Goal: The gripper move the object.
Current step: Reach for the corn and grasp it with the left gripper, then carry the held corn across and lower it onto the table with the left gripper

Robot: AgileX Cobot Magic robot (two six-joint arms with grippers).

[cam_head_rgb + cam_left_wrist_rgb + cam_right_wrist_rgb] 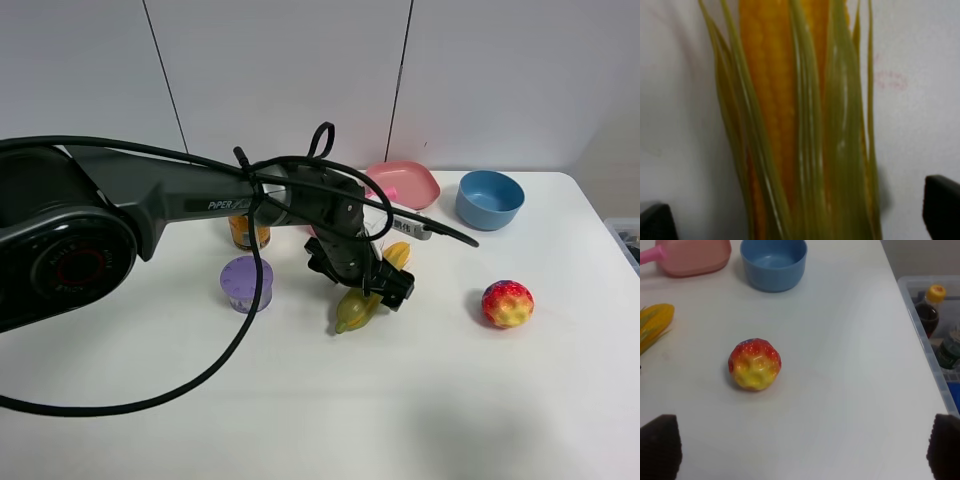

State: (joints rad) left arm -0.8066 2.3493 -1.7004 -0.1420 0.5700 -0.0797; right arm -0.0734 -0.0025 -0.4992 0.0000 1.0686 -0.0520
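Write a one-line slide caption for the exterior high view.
Left gripper, open, straddles the toy corn cob on the white table, flanked by a purple cup and a red-yellow bumpy ball.

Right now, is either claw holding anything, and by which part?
Nothing is held. The left gripper straddles the corn cob at its husked part, fingers clear on both sides. The right gripper is open and empty.

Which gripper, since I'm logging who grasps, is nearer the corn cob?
Left. The left gripper straddles the corn cob, a finger on each side; the right gripper hangs apart, seeing only the cob's tip.
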